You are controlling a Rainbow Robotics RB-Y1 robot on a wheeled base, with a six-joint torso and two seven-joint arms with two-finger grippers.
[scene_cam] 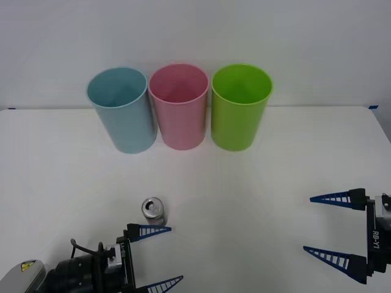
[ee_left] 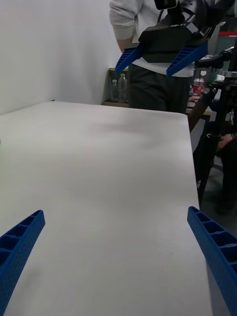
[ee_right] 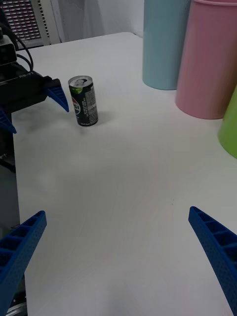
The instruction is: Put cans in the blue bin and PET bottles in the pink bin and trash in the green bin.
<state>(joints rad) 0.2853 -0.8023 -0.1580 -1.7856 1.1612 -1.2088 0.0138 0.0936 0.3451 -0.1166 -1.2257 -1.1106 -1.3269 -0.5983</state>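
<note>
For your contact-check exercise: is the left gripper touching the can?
Apart. The right wrist view shows white table between the left gripper fingertip and the can.

A silvery metal top is seen on the can point(scene_cam: 153, 210); smooth plastic (faintly glossy) on the blue bin point(scene_cam: 125, 116) behind it.

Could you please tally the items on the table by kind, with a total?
Cans: 1, the can
Bins: 3, the blue bin, the pink bin, the green bin
Total: 4
</note>
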